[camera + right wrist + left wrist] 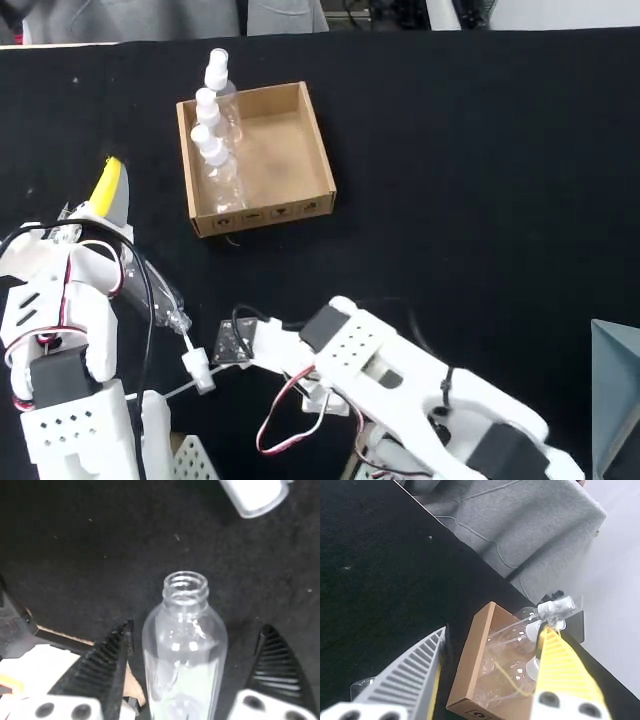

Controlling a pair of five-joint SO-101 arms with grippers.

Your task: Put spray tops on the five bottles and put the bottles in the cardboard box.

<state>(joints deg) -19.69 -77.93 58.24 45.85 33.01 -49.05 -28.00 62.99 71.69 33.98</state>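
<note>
**Position.** The clear plastic bottle (185, 645) with an open threaded neck lies between the black jaws of the right gripper (196, 626). The jaws stand wide, with a gap on each side of the body, so nothing is clamped. The white spray top (201, 368), with its thin dip tube, lies on the black table (480, 150) just beyond the bottle's neck.

The left gripper (495, 630) has one yellow finger and one grey. It is spread wide, holds nothing, and hangs near the brown cardboard box (265, 213). Three capped bottles (208, 108) sit along one wall of the box. A second clear bottle (155, 290), apparently uncapped, lies beside the left arm.

**Handling.**
- Treat the bottle as empty, light and thin-walled. It probably dents under a hard squeeze, and its smooth round body is likely to roll or slip.
- Take hold at mid-body, below the shoulder, and leave the neck free.
- Treat the spray top as small and light, with a flexible tube. Grip it at the collar, not the tube.

**Markings.**
- No label is visible on any bottle.
- The box's front wall carries small printed symbols that are too small to read.
</note>
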